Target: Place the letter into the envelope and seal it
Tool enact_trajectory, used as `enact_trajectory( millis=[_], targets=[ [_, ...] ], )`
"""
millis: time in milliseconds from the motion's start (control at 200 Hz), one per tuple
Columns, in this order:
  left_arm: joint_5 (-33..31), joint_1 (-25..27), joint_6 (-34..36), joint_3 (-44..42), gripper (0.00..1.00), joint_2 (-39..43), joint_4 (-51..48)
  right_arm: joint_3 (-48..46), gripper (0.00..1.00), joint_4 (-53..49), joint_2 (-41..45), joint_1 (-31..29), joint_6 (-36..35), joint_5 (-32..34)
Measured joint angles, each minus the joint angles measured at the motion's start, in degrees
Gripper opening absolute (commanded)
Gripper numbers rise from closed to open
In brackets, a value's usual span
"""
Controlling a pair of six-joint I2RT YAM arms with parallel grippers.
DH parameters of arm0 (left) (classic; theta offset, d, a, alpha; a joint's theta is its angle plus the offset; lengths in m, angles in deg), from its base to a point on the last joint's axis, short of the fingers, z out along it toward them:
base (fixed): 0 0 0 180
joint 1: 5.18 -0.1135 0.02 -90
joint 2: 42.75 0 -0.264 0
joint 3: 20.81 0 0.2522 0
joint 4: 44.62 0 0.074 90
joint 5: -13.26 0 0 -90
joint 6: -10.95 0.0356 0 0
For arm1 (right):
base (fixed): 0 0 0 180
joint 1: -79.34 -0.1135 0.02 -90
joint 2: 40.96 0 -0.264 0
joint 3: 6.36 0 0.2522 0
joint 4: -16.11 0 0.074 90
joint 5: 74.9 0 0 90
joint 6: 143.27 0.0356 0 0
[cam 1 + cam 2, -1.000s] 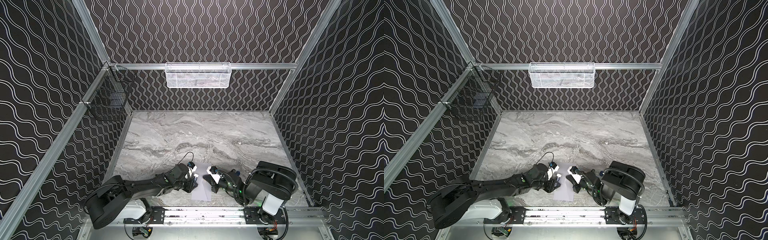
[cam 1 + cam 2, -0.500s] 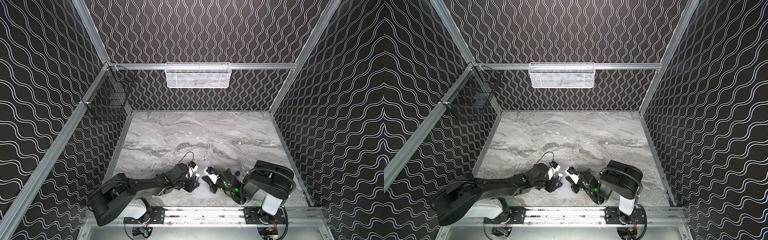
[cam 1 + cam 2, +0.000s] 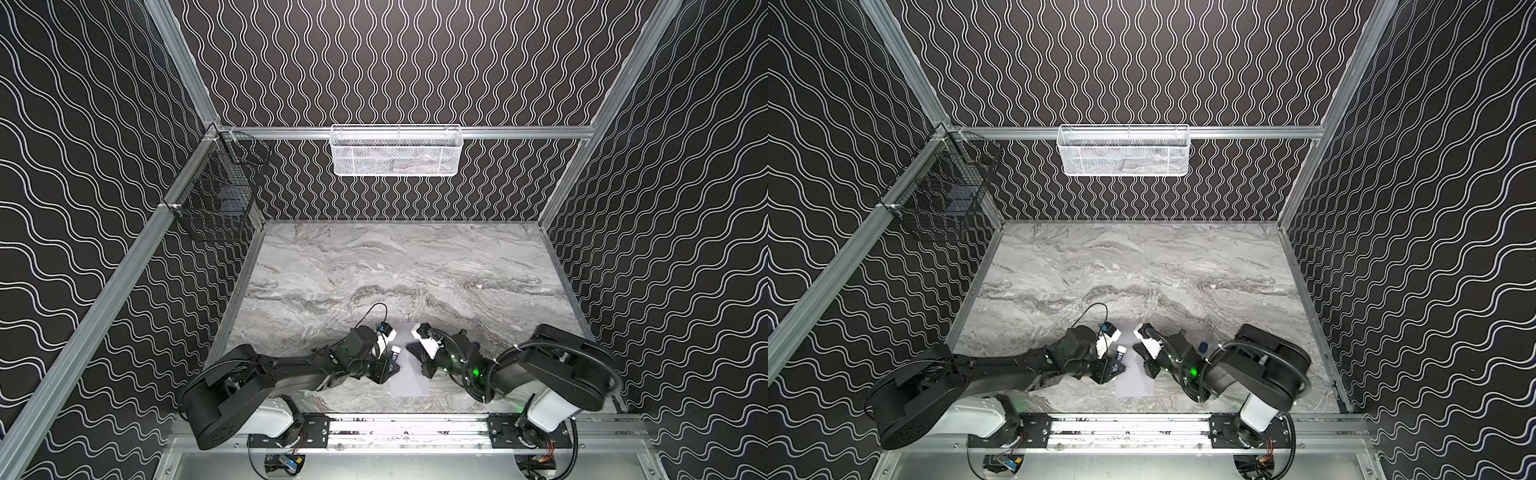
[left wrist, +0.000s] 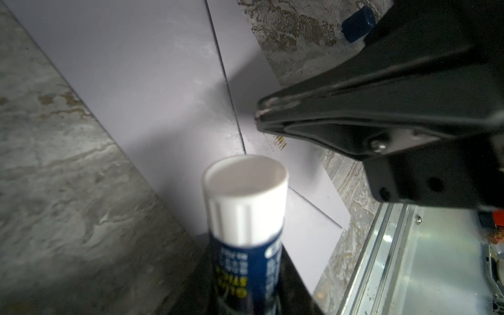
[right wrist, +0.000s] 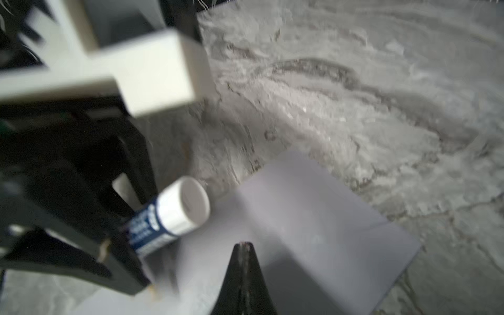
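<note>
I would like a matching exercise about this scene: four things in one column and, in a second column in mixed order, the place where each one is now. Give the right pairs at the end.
Things
1. glue stick
2. envelope
3. blue cap
4. white basket

Places
A. hanging on the back wall
B. lying on the table, to the side of the envelope
C. held in the left gripper
D. spread flat on the table near its front edge

Pairs: 1-C, 2-D, 3-B, 4-A
</note>
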Motion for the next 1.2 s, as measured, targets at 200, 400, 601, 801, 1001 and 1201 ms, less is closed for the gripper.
enact_trajectory(
  millis=[200, 400, 601, 801, 1001, 1201],
  targets=[
    [0.15, -0.09, -0.02, 0.11, 0.00, -0.17, 0.04, 0.15, 0.00, 3.74, -4.74, 2.12, 1.70, -0.76],
    [0.33, -0.42, -0.02, 0.13, 0.00, -0.11, -0.15, 2.82, 0.00, -2.54, -3.02, 5.70, 4.48, 0.22],
    [0.33, -0.52, -0.04, -0.07, 0.00, -0.09, 0.13, 5.29, 0.00, -5.99, -3.19, 9.01, 6.03, -0.22],
    [0.33, -0.57, -0.17, -0.31, 0.00, -0.07, 0.68, 8.46, 0.00, -10.49, -3.28, 11.89, 7.52, -1.11],
    [0.35, -0.59, -0.20, -0.31, 0.00, -0.07, 0.70, 8.61, 0.00, -17.97, 3.63, 12.57, 6.73, -4.39],
    [0.44, -0.63, -0.20, -0.31, 0.00, -0.22, 0.79, 3.23, 0.00, -16.09, 6.27, 5.22, 5.38, -6.47]
  ],
)
